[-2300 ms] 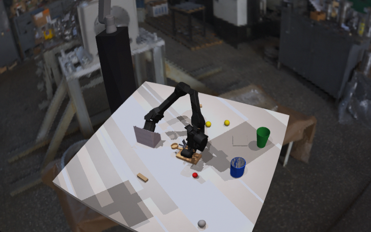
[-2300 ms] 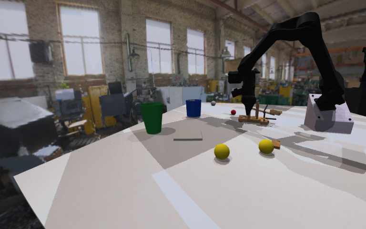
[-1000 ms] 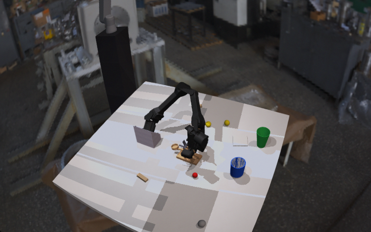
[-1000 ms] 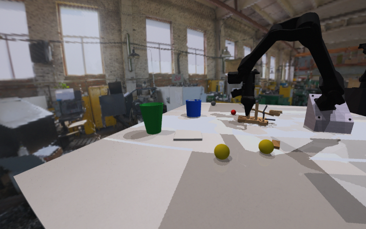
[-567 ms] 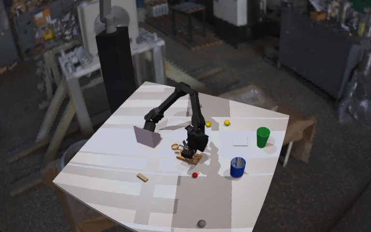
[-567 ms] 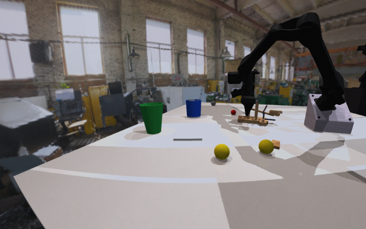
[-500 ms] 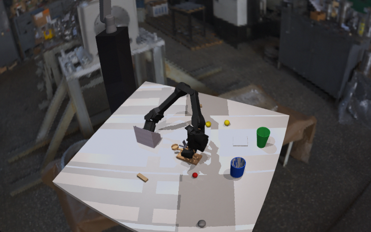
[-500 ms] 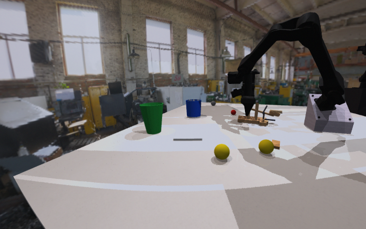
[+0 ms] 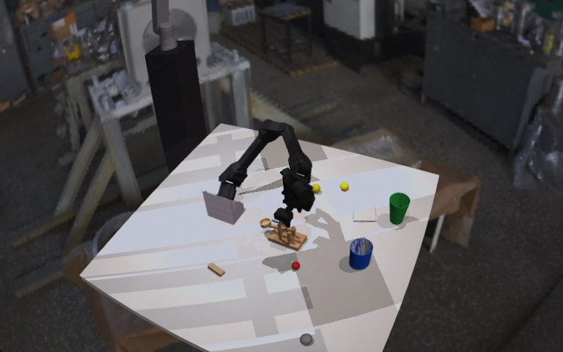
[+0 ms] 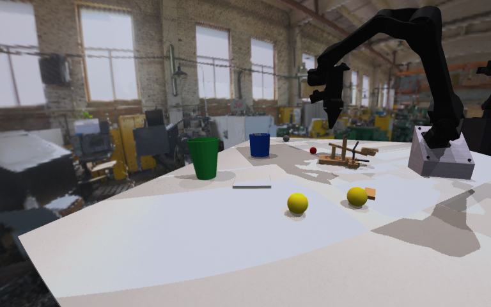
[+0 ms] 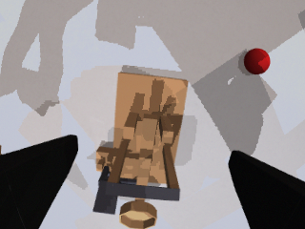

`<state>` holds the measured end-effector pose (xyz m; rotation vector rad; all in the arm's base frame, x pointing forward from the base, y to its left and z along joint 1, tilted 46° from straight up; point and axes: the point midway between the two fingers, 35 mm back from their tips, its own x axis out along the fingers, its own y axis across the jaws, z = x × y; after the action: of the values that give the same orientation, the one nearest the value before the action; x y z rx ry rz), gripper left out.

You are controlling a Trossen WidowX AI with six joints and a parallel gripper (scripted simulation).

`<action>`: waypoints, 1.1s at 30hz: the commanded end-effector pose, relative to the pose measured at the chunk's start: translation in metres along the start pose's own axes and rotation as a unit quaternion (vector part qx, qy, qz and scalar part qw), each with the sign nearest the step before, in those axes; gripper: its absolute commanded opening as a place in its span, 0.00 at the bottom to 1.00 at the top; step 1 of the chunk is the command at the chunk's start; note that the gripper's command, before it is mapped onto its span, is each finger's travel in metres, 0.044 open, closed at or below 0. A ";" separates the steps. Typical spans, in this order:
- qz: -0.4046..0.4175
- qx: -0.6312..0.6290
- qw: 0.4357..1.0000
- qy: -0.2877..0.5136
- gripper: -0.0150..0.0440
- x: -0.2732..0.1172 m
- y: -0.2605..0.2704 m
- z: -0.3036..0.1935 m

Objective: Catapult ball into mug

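Observation:
The wooden catapult stands on the table. Its round cup is empty and on the arm-base side; its other end faces roughly toward the blue mug, which stands upright. My gripper is open and empty above the catapult, with the frame between the fingers in the wrist view but below them. The red ball lies on the table beside the catapult.
Two yellow balls lie apart, one near an orange block. A green cup stands beyond a thin white tile. A wooden block and grey ball lie farther off.

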<state>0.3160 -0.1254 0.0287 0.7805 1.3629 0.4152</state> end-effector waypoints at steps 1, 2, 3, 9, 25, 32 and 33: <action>0.005 0.005 1.000 0.013 1.00 0.009 0.001 -0.003; 0.005 0.004 1.000 0.012 1.00 0.007 0.001 -0.002; 0.004 0.004 1.000 0.011 1.00 0.001 0.001 -0.001; 0.007 0.005 1.000 0.014 0.96 -0.024 -0.001 0.001; 0.007 -0.031 0.999 0.016 0.76 0.072 -0.114 0.066; 0.007 -0.031 0.999 0.016 0.76 0.072 -0.117 0.067; 0.007 -0.031 0.999 0.016 0.76 0.073 -0.117 0.067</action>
<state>0.3747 -0.1742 -0.1017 0.7332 1.3701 0.4736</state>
